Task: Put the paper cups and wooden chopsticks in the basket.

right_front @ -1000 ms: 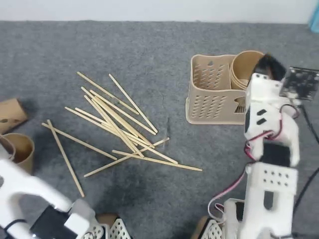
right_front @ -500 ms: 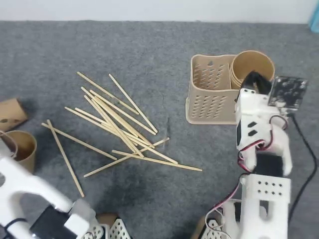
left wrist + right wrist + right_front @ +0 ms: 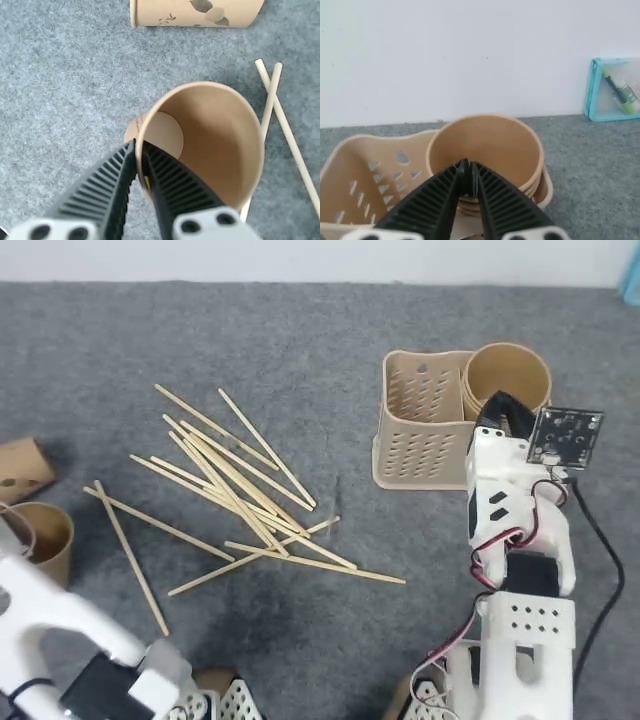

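My left claw [image 3: 138, 146] pinches just the rim of a cup [image 3: 215, 140] on the left; the thin paper could buckle and slip on lifting. My right claw [image 3: 468, 170], closed and empty, is over the basket [image 3: 425, 430]

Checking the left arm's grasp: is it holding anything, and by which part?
Yes. The left gripper is shut on a paper cup, its fingers pinching the rim, one inside the wall and one outside.
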